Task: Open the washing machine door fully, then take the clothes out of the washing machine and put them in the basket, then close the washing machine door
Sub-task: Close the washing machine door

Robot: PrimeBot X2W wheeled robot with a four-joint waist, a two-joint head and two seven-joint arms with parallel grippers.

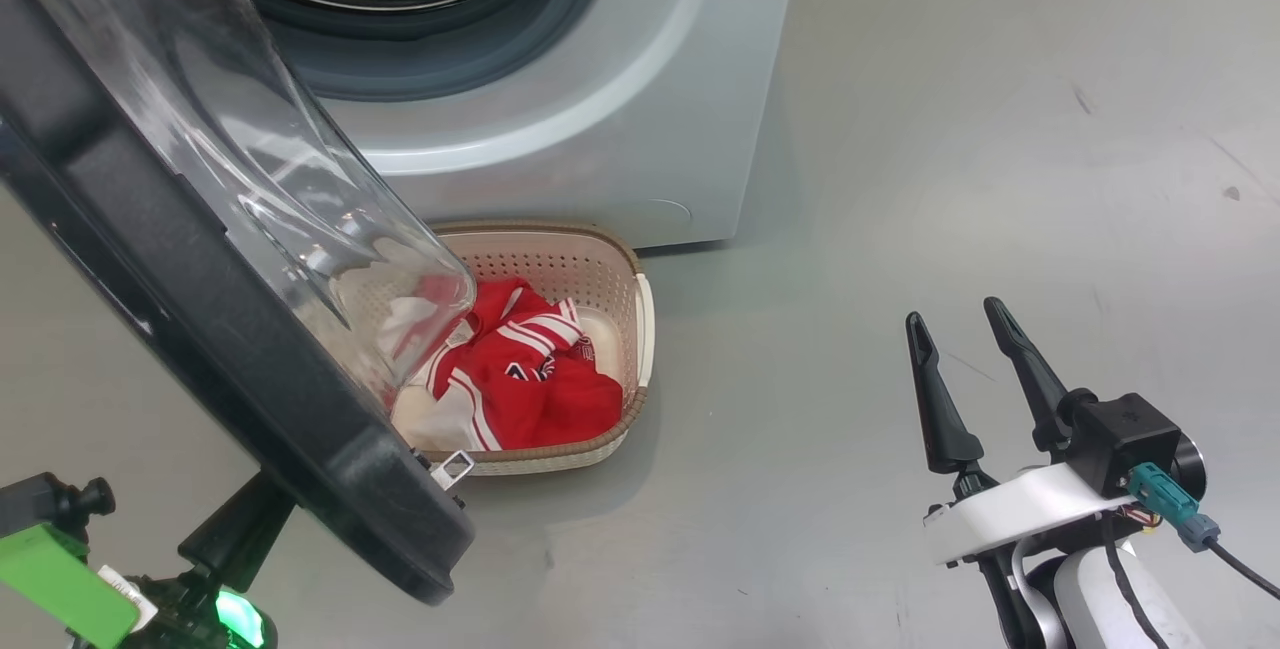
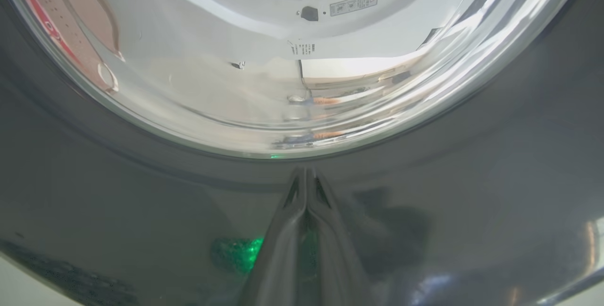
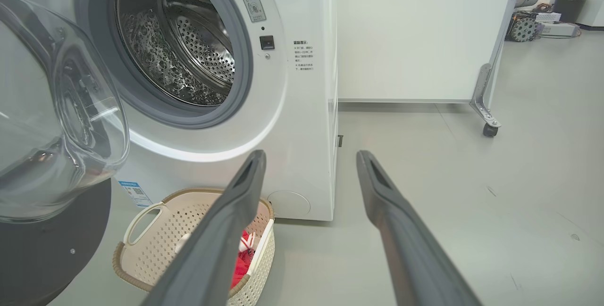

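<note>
The washing machine (image 1: 620, 109) stands at the top with its steel drum (image 3: 184, 46) showing no clothes inside. Its black door (image 1: 150, 259) hangs partly open at the left, the glass bowl overhanging the basket (image 1: 640, 329). The red and white clothes (image 1: 540, 379) lie in the basket, also seen between my right fingers (image 3: 241, 259). My left gripper (image 2: 306, 174) is shut, with its tips against the door's glossy outer face (image 2: 118, 211) just under the window. Only its fingertips are hidden behind the door in the head view. My right gripper (image 1: 955, 314) stands open and holds nothing, to the right of the basket.
Bare grey floor (image 1: 1000, 179) spreads to the right of the machine and basket. A white partition on casters (image 3: 490, 129) stands behind the washer's right side. Some equipment (image 3: 542, 13) sits far back at the right.
</note>
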